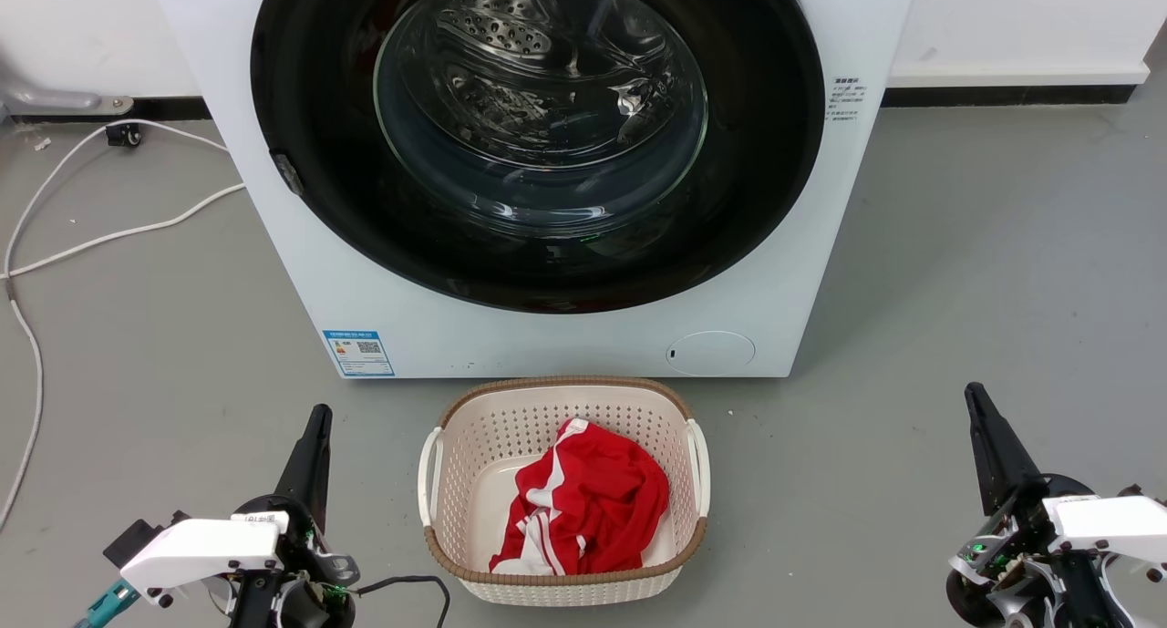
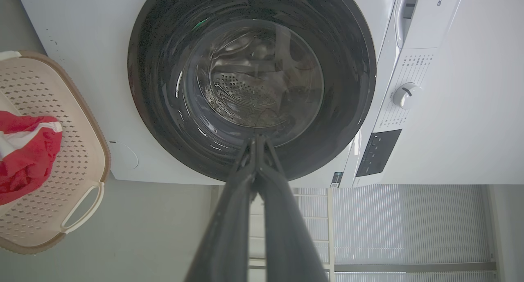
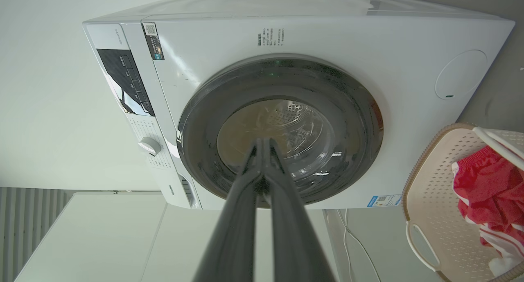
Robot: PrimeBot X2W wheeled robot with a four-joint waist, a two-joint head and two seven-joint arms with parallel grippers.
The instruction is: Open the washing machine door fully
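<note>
- The left gripper (image 1: pixel 319 420) has its two long dark fingers pinched tip to tip, with nothing between them and nothing touched.
- The right gripper (image 1: pixel 978 402) is pinched together just the same and is empty too.
- Both are held well above the grey floor (image 1: pixel 957 245), one either side of the cream perforated plastic basket with a brown woven rim (image 1: pixel 565 383).
- The large round glossy black washing machine door (image 1: pixel 538 127) lies ahead, between the two grippers and well apart from both sets of fingertips.
- The door looks shut against the front of the white washing machine (image 1: pixel 456 336).
- Through its bulging clear glass centre the perforated steel drum shows.
- A crumpled red and white garment (image 1: pixel 597 500) lies in the basket, which sits just before the machine.
</note>
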